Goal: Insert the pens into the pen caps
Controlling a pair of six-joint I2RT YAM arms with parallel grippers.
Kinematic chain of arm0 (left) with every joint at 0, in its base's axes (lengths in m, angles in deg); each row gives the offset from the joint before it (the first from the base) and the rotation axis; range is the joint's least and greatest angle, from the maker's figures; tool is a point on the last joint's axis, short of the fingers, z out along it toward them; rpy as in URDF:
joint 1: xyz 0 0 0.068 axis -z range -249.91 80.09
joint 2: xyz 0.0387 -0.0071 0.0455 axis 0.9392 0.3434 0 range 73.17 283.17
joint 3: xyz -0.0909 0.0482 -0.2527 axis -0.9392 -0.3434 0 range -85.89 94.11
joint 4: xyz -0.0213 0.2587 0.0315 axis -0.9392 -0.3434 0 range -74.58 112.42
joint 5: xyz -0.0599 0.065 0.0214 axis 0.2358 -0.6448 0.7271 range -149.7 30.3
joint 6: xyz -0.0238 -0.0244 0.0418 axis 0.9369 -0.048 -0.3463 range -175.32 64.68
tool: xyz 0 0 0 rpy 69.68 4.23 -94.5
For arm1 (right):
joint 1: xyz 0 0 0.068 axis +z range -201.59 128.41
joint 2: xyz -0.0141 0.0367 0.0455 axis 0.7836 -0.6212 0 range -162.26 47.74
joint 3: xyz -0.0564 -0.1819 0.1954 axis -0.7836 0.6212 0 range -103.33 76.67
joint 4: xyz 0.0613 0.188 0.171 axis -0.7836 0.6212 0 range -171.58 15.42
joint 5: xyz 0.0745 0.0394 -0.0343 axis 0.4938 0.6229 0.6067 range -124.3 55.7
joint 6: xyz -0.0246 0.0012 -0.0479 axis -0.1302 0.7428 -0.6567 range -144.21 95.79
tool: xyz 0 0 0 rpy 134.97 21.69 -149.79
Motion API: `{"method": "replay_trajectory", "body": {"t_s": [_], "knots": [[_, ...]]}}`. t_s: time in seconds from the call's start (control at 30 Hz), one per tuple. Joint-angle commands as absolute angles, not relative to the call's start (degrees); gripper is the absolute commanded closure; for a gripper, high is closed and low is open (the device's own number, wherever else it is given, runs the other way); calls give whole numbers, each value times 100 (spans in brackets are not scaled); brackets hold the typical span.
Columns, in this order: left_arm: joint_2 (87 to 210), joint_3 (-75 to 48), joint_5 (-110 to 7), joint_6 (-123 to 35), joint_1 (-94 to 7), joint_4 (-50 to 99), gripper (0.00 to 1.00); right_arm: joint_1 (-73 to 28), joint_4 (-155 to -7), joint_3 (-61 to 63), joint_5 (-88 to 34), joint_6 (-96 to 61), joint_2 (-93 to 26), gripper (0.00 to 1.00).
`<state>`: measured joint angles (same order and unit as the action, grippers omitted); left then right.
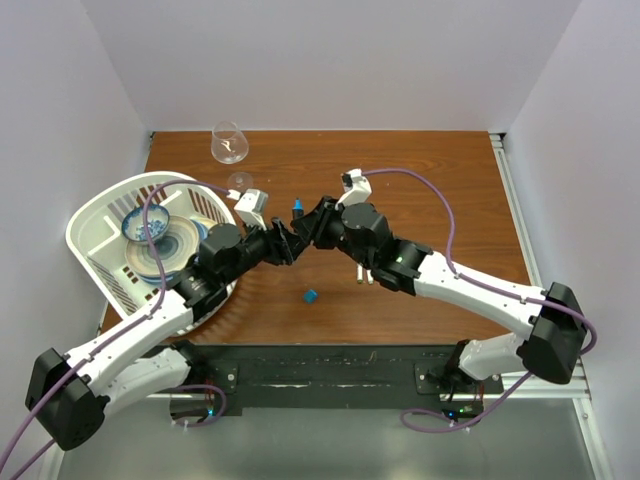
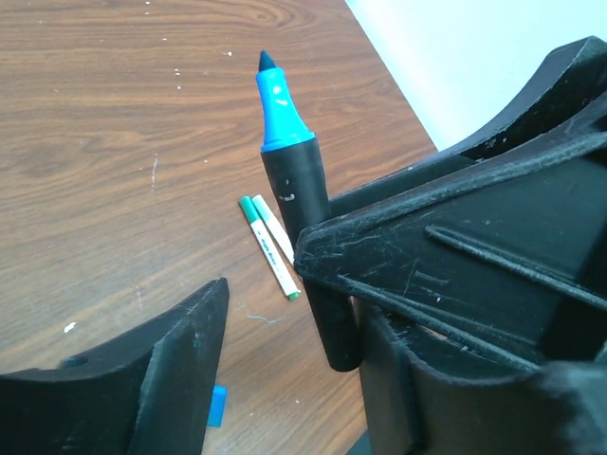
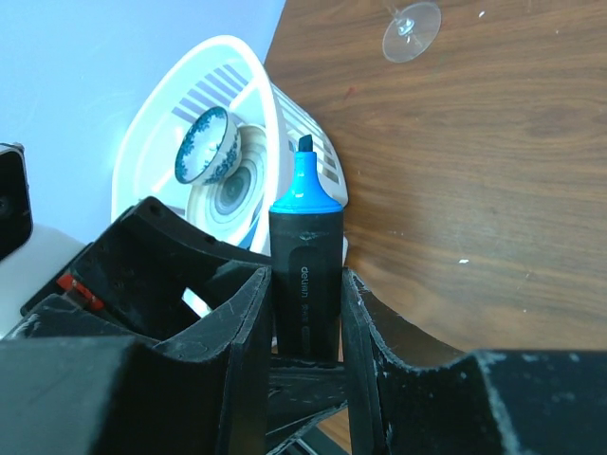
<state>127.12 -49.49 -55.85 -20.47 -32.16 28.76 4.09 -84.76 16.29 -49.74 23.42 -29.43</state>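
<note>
Desk: reddish-brown wood grain with pale flecks. Marker: black barrel with faint grey lettering, bright blue collar, dark nib. Two pens: white, green at the ends. Cap toward the near edge: blue. Basket at the left edge: white, slotted walls. Bowl: blue-and-white floral pattern. Plate: concentric blue-grey rings. Cables: purple.

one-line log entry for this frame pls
right gripper: shut on blue marker, tip up, uncapped | left gripper: open, beside marker | blue cap: loose on table | green-and-white pens: two, side by side on table
</note>
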Motion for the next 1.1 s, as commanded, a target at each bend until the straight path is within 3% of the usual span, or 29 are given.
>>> {"method": "replay_trajectory", "body": {"t_s": [0.0, 0.13, 0.2, 0.23, 0.3, 0.37, 0.4, 0.5, 0.53, 0.6, 0.83, 1.07], "knots": [[12599, -4739, -5741, -2166, -3195, 3296, 50, 764, -8843, 1726, -5161, 2422, -2714, 98], [12380, -4774, -5760, -2219, -3195, 3261, 58, 843, -8800, 1778, -5144, 2404, -2679, 98], [12318, -4783, -5707, -2263, -3203, 3261, 70, 852, -8826, 1857, -5057, 2386, -2670, 97], [12283, -4783, -5698, -2263, -3195, 3226, 82, 852, -8861, 1884, -5012, 2377, -2644, 96], [12256, -4775, -5637, -2316, -3195, 3217, 97, 861, -8984, 1989, -4820, 2325, -2600, 93], [12247, -4740, -5540, -2351, -3203, 3130, 100, 852, -9002, 2051, -4731, 2246, -2504, 88], [12230, -4739, -5479, -2359, -3203, 3068, 100, 852, -8993, 2060, -4722, 2141, -2442, 76], [12072, -4836, -5031, -2456, -3195, 3094, 100, 852, -8993, 2165, -4783, 1956, -2153, 56], [12011, -4880, -4908, -2465, -3195, 3103, 100, 861, -8993, 2183, -4792, 1921, -2082, 45], [11818, -5020, -4539, -2474, -3195, 3138, 100, 852, -8888, 2122, -4862, 1728, -1915, 39], [11421, -5302, -3502, -2360, -3203, 3445, 100, 835, -8799, 1963, -4626, 1411, -1774, 40], [11325, -5469, -2526, -2008, -3203, 4078, 100, 835, -9520, 2288, -4020, 1253, -1467, 65]]}}
